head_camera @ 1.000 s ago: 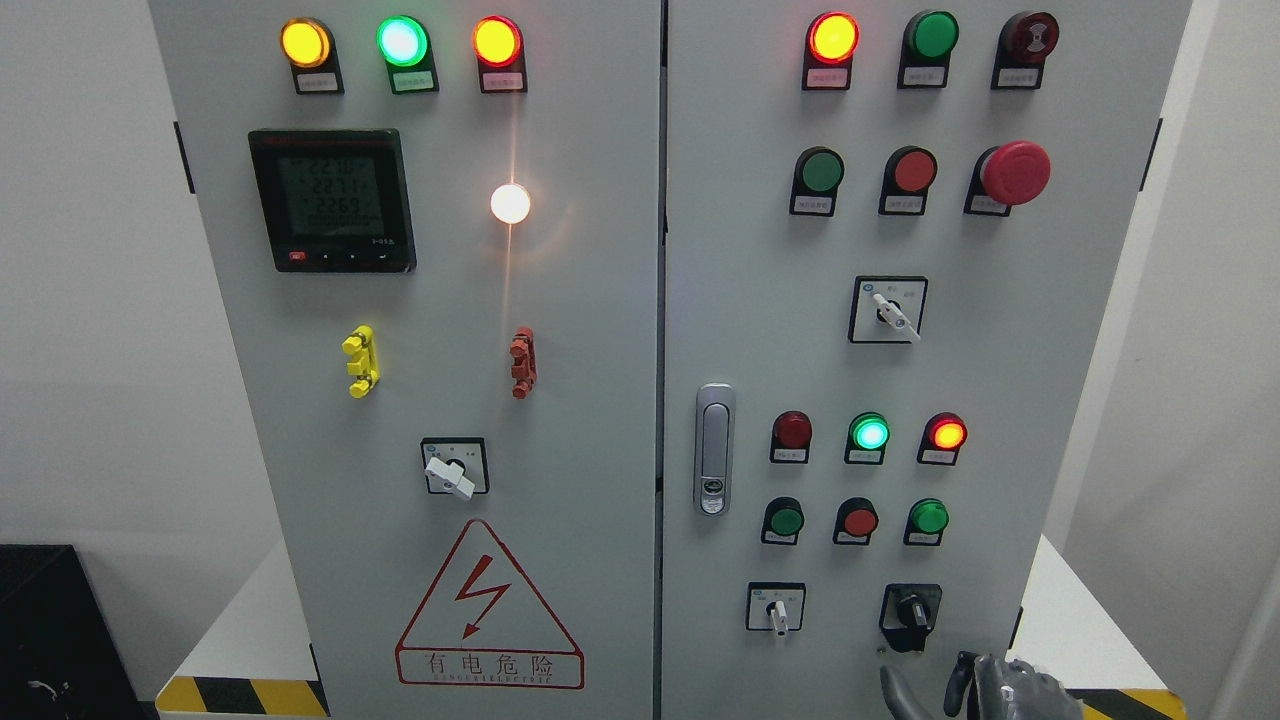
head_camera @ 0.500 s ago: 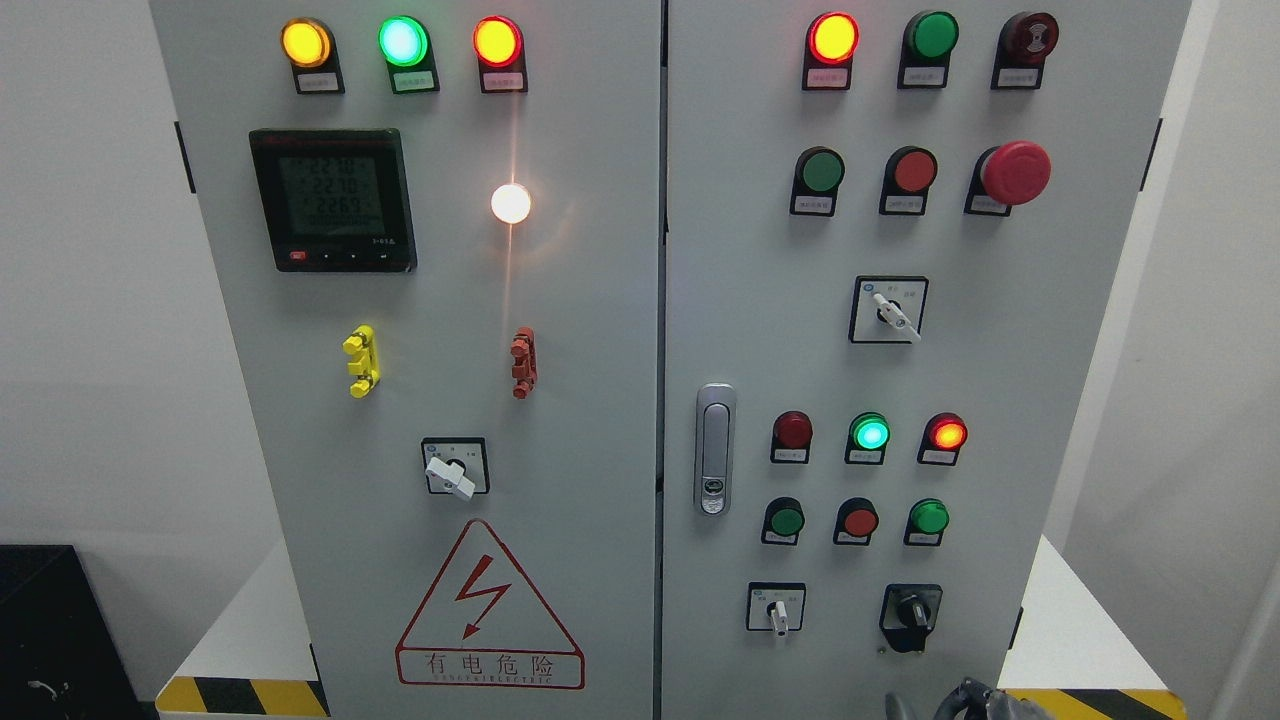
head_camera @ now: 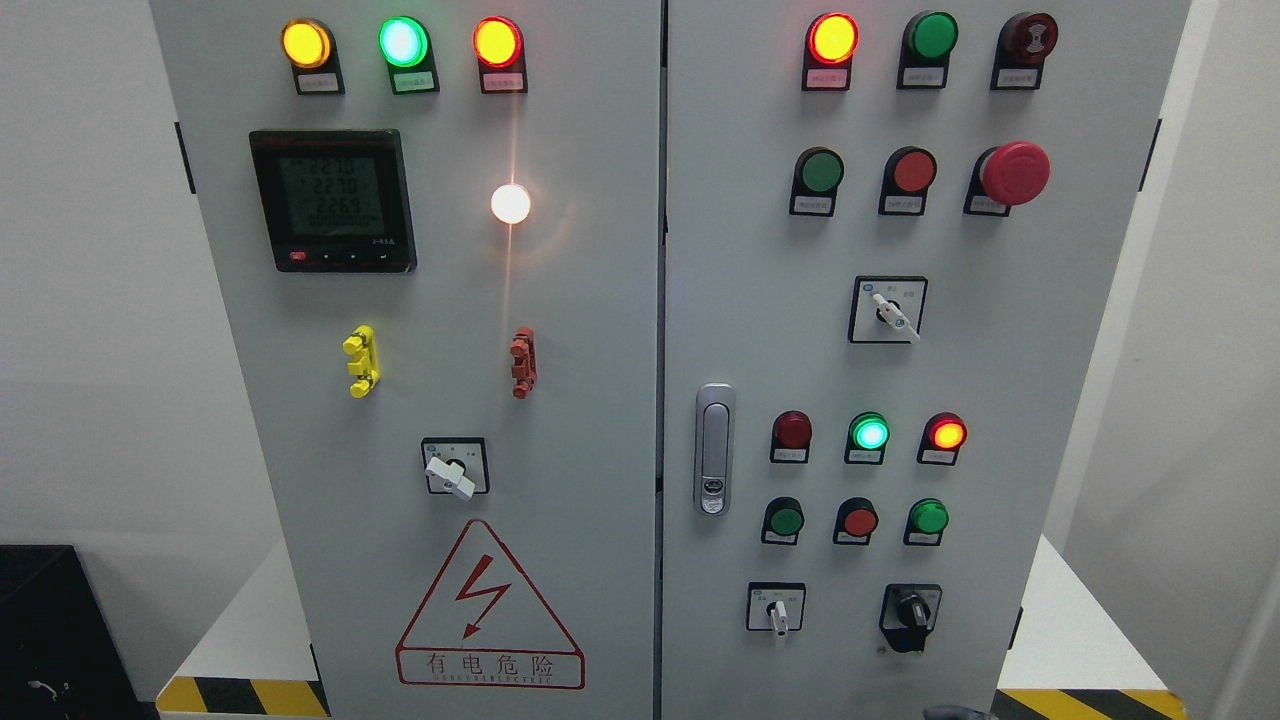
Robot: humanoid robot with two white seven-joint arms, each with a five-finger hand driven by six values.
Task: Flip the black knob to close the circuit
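The black knob (head_camera: 911, 608) sits in a black housing at the lower right of the grey cabinet's right door (head_camera: 760, 330), its handle standing roughly upright. Only a dark sliver of my right hand (head_camera: 955, 712) shows at the bottom edge, below the knob and apart from it. My left arm does not appear.
White-handled selector switches (head_camera: 776, 612) (head_camera: 893, 312) (head_camera: 451, 472) sit on both doors, along with lit indicator lamps, push buttons and a red emergency stop (head_camera: 1013, 172). A door latch (head_camera: 713, 448) is left of the lower lamps. The cabinet stands on a white base with hazard striping (head_camera: 1085, 703).
My right hand has sunk from just below the black knob to the bottom edge, almost out of view. The knob and lamps look the same.
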